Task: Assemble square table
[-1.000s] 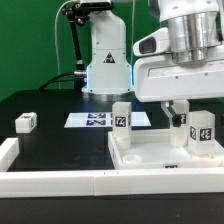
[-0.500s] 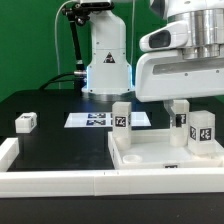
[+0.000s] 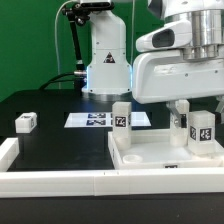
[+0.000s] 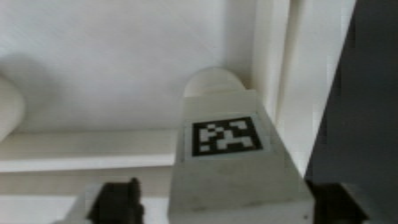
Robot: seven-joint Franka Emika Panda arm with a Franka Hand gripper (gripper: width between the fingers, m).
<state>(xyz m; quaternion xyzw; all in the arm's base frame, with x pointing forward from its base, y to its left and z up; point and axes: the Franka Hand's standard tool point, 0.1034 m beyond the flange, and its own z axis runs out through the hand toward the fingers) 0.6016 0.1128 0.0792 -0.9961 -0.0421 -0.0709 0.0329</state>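
Note:
The white square tabletop (image 3: 150,152) lies tray-like at the exterior view's right. Three white tagged legs stand upright on it: one at its left back corner (image 3: 120,115), one at the back right (image 3: 181,116), and one in front of that at the right (image 3: 203,128). My gripper (image 3: 180,106) hangs over the front right leg. In the wrist view that leg (image 4: 228,140) stands between my fingers (image 4: 119,200), with a gap on one side, so my gripper (image 4: 231,198) is open around it. A loose leg block (image 3: 25,122) lies at the far left.
The marker board (image 3: 100,119) lies at the table's back middle, in front of the white robot base (image 3: 107,60). A long white border rail (image 3: 60,181) runs along the front edge, with a raised end (image 3: 8,150) at the left.
The hand has turned around the front right leg, and about as much of the leg's top shows below it as before. The legs, tabletop and loose block have not moved.

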